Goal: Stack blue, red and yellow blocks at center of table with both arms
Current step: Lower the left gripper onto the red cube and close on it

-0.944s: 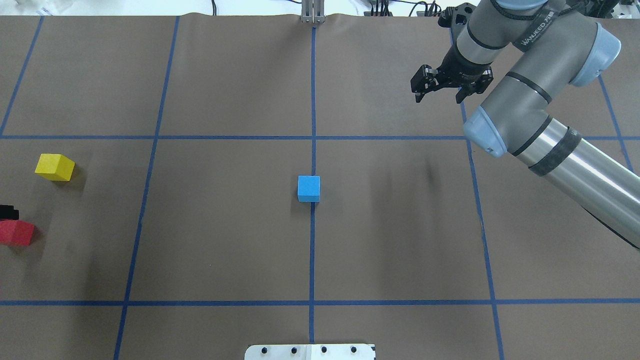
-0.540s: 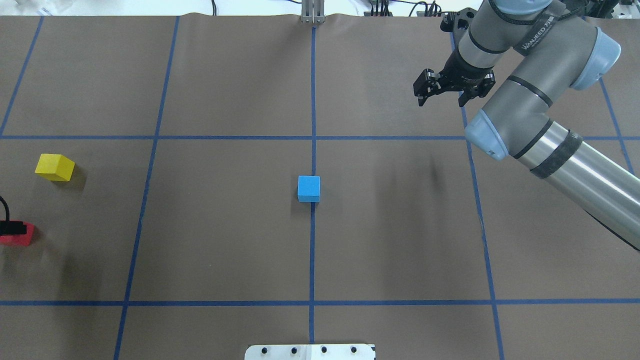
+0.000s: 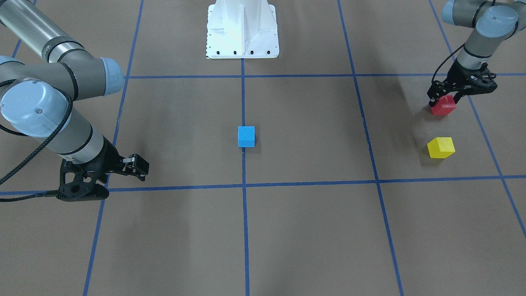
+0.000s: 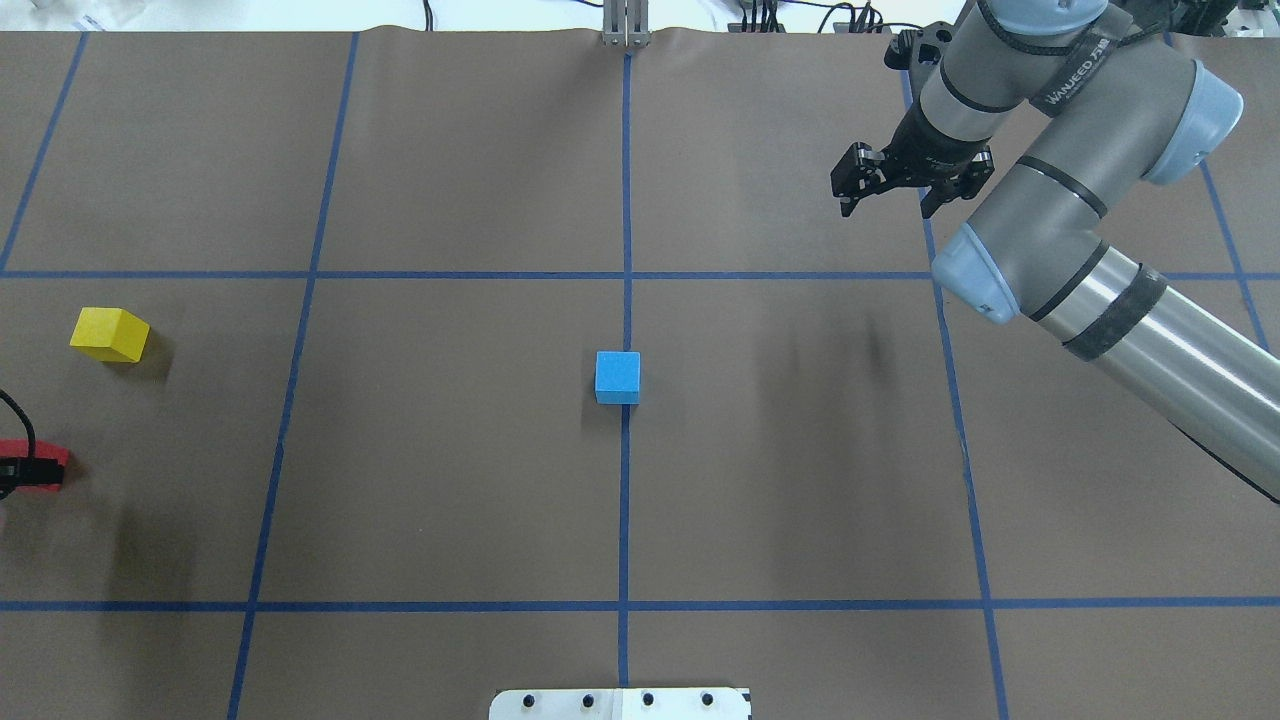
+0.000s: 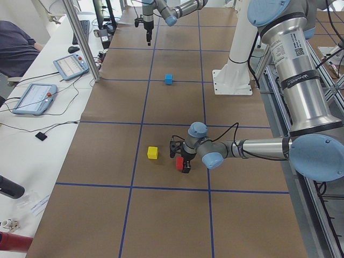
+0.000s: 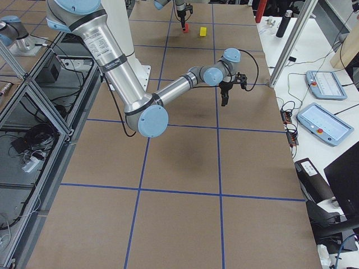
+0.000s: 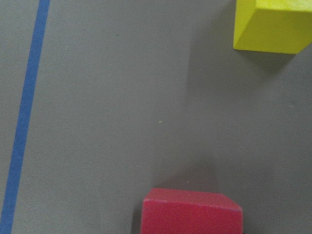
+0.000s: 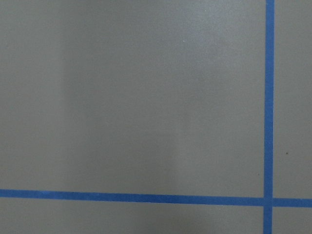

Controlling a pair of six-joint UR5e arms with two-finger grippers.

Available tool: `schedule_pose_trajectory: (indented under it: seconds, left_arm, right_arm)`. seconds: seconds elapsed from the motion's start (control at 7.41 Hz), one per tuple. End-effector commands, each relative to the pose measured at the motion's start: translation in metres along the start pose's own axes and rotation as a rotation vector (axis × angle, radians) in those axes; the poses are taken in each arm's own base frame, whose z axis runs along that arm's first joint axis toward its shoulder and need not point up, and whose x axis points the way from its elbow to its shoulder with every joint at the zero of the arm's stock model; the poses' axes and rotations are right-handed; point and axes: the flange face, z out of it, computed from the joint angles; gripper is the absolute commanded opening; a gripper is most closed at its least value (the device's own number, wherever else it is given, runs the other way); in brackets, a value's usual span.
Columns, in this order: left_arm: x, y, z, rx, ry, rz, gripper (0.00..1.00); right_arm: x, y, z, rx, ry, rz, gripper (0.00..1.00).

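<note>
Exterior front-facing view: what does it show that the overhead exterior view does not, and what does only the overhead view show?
Only the front-facing view shows the left tool whole, set around the red block; in the overhead view both are cut off at the picture's edge. Only the overhead view shows the far edge of the table, with a metal bracket on it. Both views show the blue block on the centre line, the yellow block lying free, and the right tool open and empty.
</note>
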Motion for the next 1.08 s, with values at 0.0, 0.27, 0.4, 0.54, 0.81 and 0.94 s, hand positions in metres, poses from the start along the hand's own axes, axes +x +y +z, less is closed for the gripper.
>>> schedule_pose_trajectory:
  seconds: [0.0,0.27,0.4,0.54,0.81,0.94]
  left_arm:
    - [0.009,-0.001,-0.005,0.001,0.018,0.001,0.0]
    - [0.038,-0.006,-0.027,-0.045,0.047,0.002,0.0]
    - [0.064,-0.01,-0.053,-0.071,0.062,0.002,0.0]
    - [0.085,-0.014,-0.075,-0.08,0.049,-0.002,0.0]
    - [0.197,-0.056,-0.119,-0.101,0.045,-0.007,0.0]
    - [0.26,-0.084,-0.137,-0.112,0.021,-0.018,0.0]
  right_arm:
    - [0.002,0.001,0.001,-0.001,0.001,0.001,1.0]
    - [0.003,0.002,0.003,-0.004,0.003,0.003,1.0]
    - [0.005,0.002,0.004,-0.005,0.004,0.003,1.0]
    - [0.009,0.003,0.007,-0.009,0.009,0.004,1.0]
    - [0.021,0.005,0.013,-0.017,0.022,-0.021,1.0]
    - [0.023,0.005,0.013,-0.016,0.022,-0.02,1.0]
